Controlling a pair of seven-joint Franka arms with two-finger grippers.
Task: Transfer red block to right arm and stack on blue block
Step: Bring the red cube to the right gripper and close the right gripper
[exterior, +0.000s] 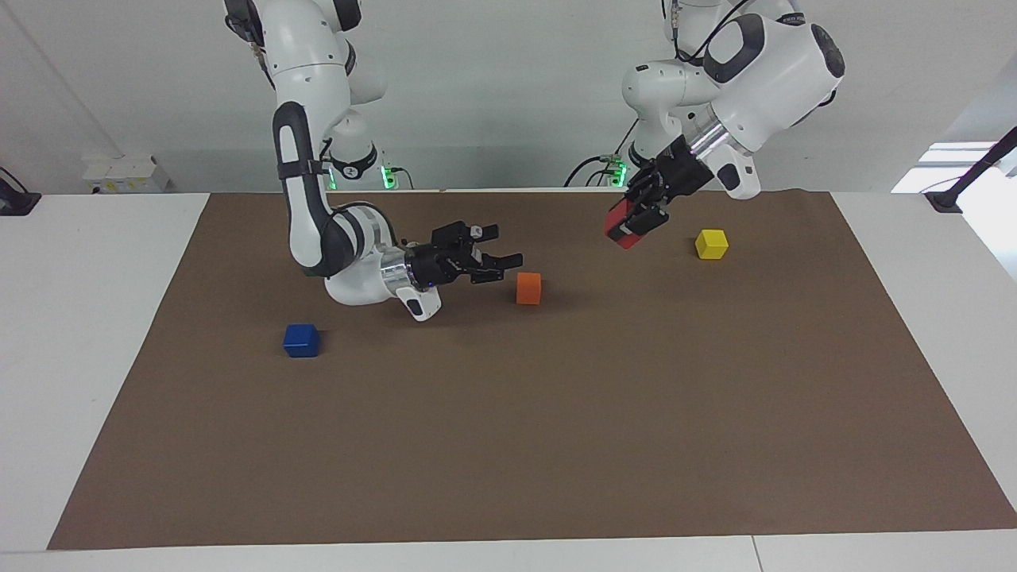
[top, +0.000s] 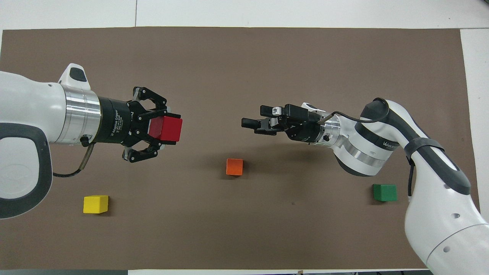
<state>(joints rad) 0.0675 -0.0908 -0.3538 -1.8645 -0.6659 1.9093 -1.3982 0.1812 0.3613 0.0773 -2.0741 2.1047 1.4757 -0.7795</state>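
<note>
My left gripper (exterior: 632, 225) (top: 168, 130) is shut on the red block (exterior: 616, 222) (top: 166, 129) and holds it in the air, above the mat, toward the left arm's end. My right gripper (exterior: 506, 245) (top: 252, 119) is open and empty, lying level and pointing at the red block, with a wide gap between them. It hovers high above the mat, roughly near the orange cube (exterior: 528, 287) (top: 234, 167). The blue block (exterior: 301, 340) sits on the mat toward the right arm's end. In the overhead view it is hidden under the right arm.
A yellow cube (exterior: 711, 244) (top: 95, 204) lies near the robots at the left arm's end. A green cube (top: 384, 192) lies near the robots at the right arm's end, hidden in the facing view. The brown mat (exterior: 508, 445) covers the table.
</note>
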